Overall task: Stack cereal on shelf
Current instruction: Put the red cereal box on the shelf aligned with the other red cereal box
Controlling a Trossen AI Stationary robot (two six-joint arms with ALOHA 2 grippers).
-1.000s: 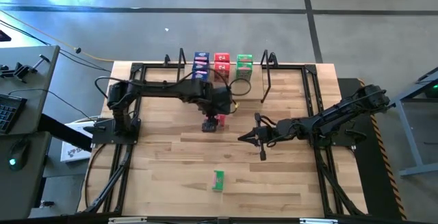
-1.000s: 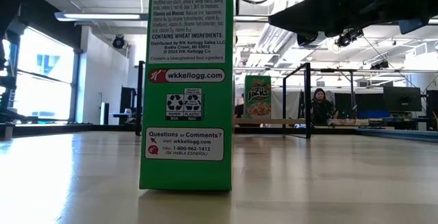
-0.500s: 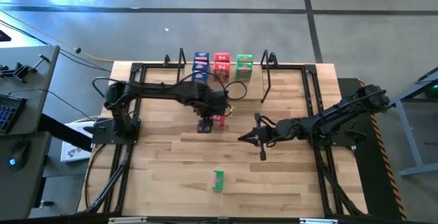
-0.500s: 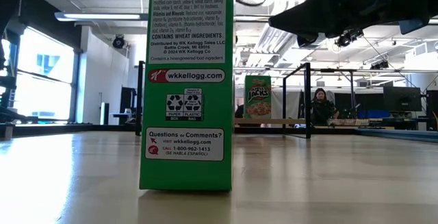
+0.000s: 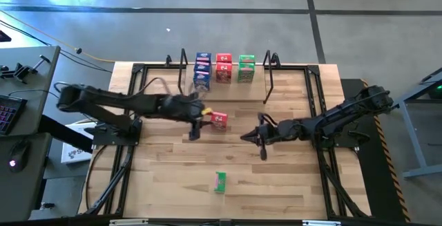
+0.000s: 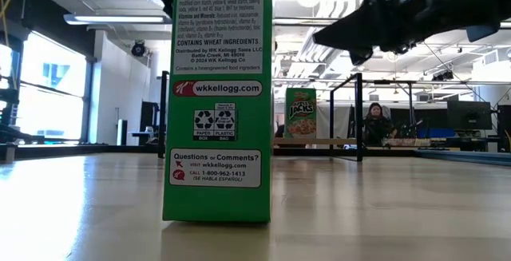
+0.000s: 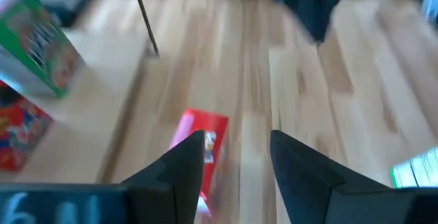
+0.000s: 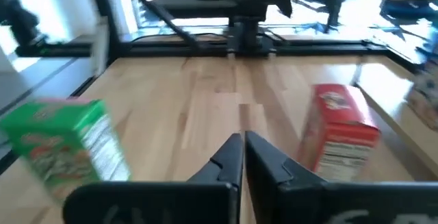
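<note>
One red box point(image 5: 219, 119) stood on the table point(image 5: 290, 184) just beside the left hand point(image 5: 194, 128), fingers apart; the right hand point(image 5: 253, 137) hovered, fingers together.

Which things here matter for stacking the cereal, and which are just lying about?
Job:
shelf
stacked boxes on it
red box on the table, beside the open left gripper
green box near the front edge

Lying about:
keyboard
mouse

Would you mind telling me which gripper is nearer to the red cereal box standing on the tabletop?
The left. The left gripper sits right beside the red cereal box, open and not holding it. The right gripper waits farther off on the box's other side, shut.
</note>
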